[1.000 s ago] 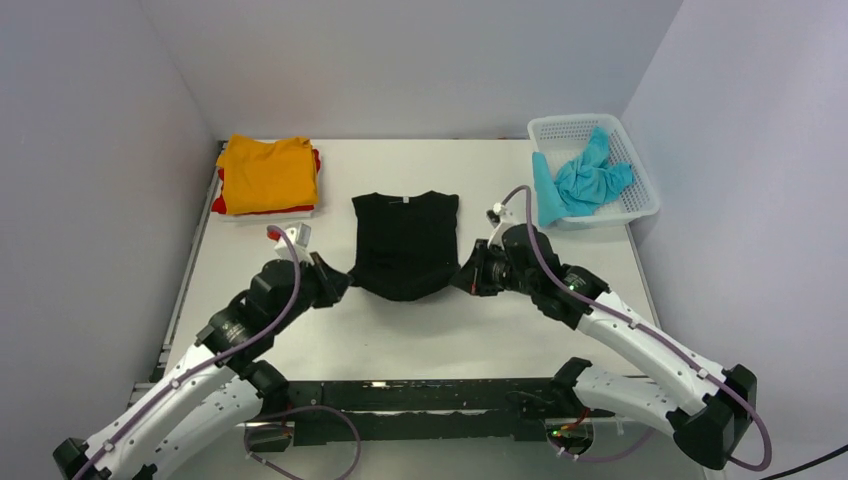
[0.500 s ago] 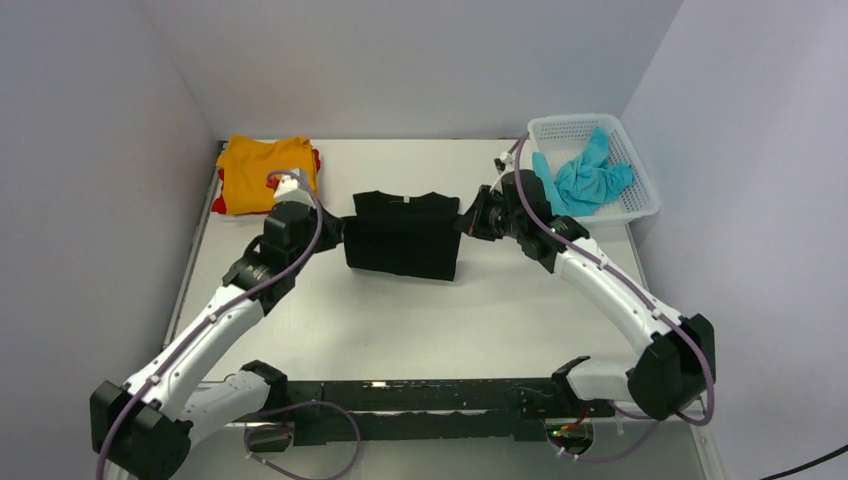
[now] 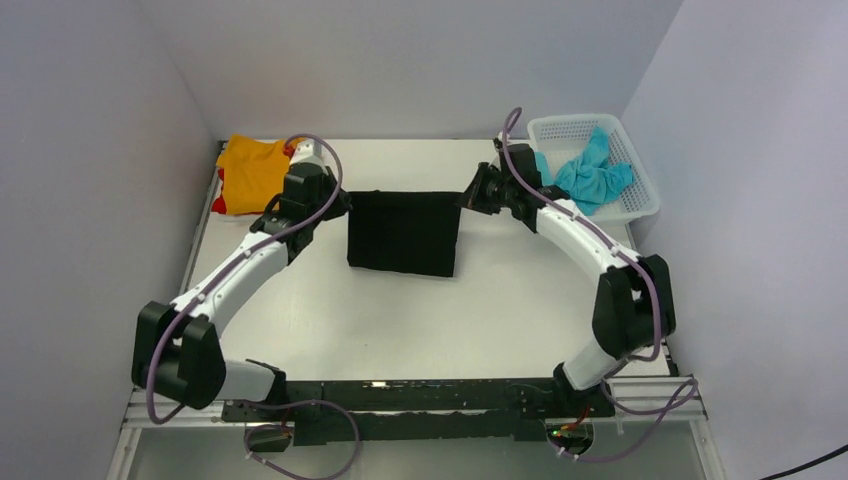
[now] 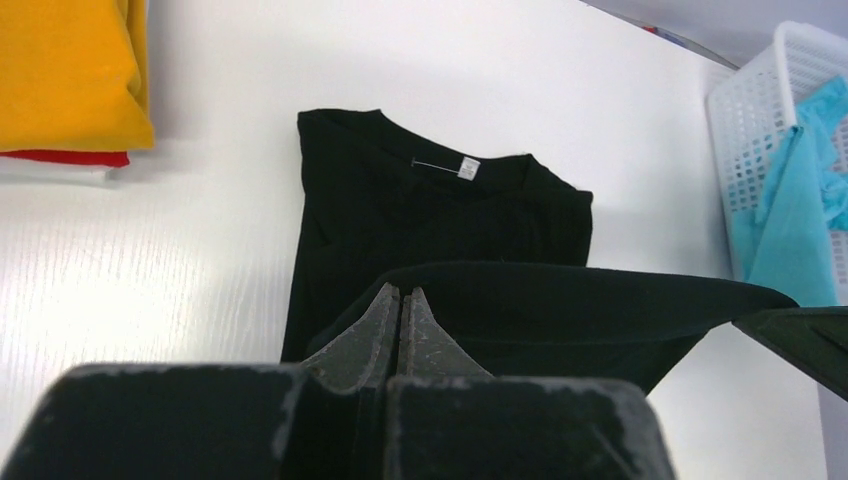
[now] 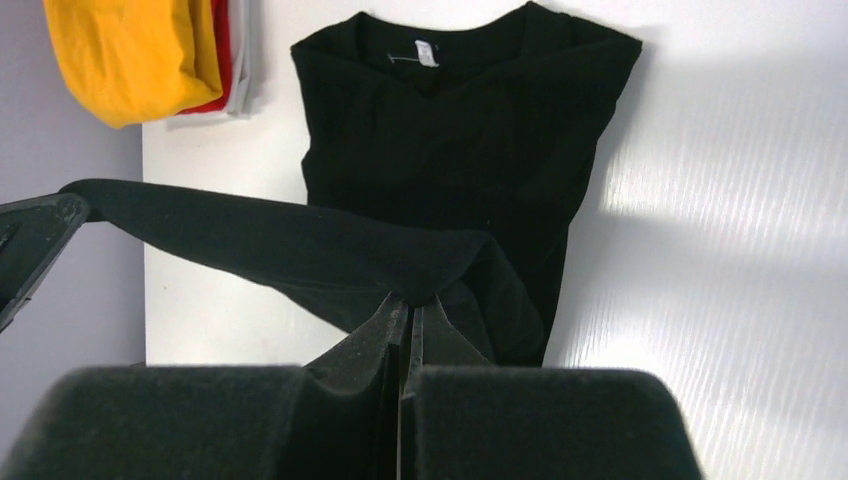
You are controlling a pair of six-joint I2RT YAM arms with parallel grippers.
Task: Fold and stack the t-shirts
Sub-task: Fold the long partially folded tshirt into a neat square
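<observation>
ok so top view, the black t-shirt [image 3: 403,232] sits mid-desk [image 3: 400,320] and reads as a dark rectangle, with its far edge pulled taut between the two arms. the left fingers [image 4: 385,330] are pinched together on the cloth at the shirt's 10 o'clock corner, and the right fingers [image 5: 378,335] are clamped on it at the 1 o'clock corner. both wrist cams show the fingers shut tight with black fabric caught between the tips. from those cams the gripped edge hangs as a raised band in the air, while the collar half lies flat on the desk underneath, neck opening pointing away and a small white label [image 4: 468,168] inside the collar. so the shirt is partly lifted and doubled over itself, not lying flat all the way. over at 10 o'clock from the shirt there's a folded pile with the orange t-shirt [image 3: 250,170] on top, the red t-shirt [image 4: 60,157] peeking out under it and a thin strip of the white t-shirt [image 4: 50,173] at the bottom. at 2 o'clock the white lattice basket [image 3: 640,205] holds the turquoise t-shirt [image 3: 590,178], bunched up with one bit draped over the near rim
</observation>
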